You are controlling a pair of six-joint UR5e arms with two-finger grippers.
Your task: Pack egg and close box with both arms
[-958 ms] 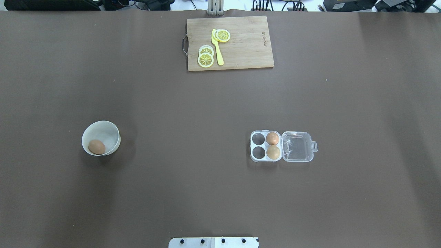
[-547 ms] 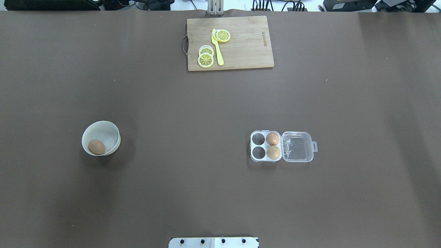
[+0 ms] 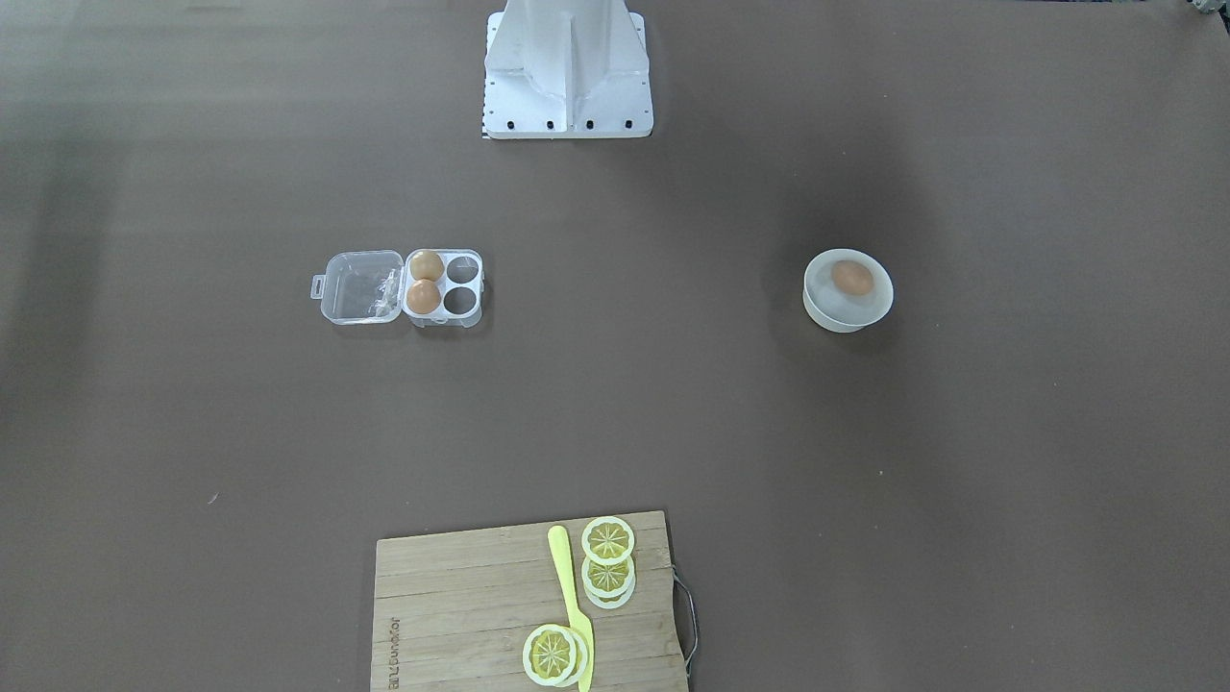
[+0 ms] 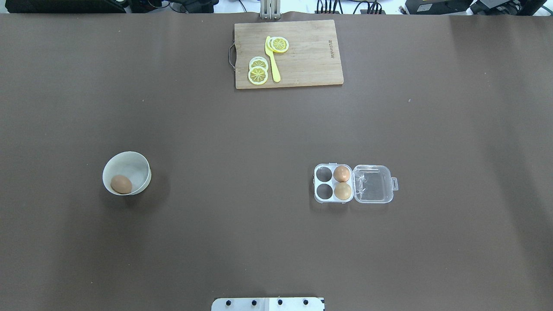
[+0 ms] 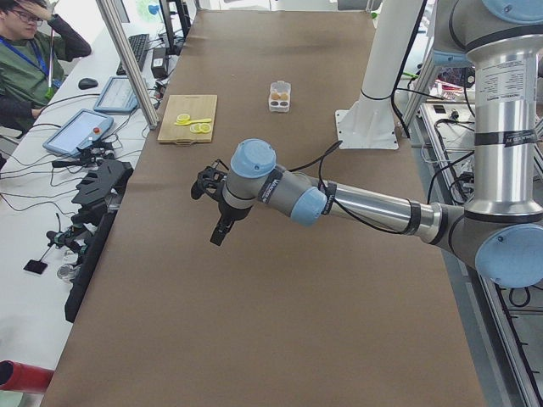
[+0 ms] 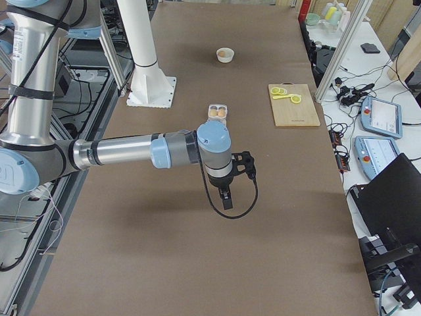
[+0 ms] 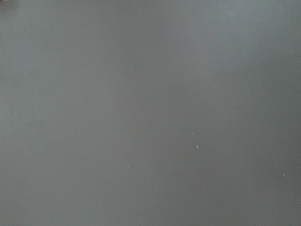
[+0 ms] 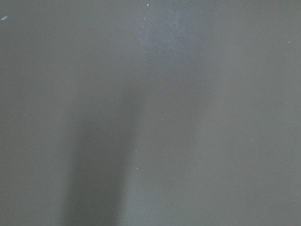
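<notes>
One tan egg [image 4: 121, 184] lies in a round white bowl [image 4: 137, 166] on the table's left half; it also shows as the egg [image 3: 852, 278]. The clear box [image 4: 316, 185] sits right of centre, its lid [image 4: 373, 183] folded open flat to the right. Two eggs [image 4: 341, 173] [image 4: 343, 191] fill the cells beside the hinge, and the two left cells are empty. My left gripper [image 5: 217, 233] and right gripper [image 6: 227, 196] show only in the side views, hanging above bare table far from the egg and the box. I cannot tell whether they are open or shut. Both wrist views show only table.
A wooden cutting board [image 4: 311, 65] with lemon slices [image 4: 258, 74] and a yellow knife [image 4: 272, 60] lies at the far middle edge. The robot's white base plate [image 3: 567, 120] stands at the near middle edge. A person [image 5: 25, 59] sits beyond the table's far side.
</notes>
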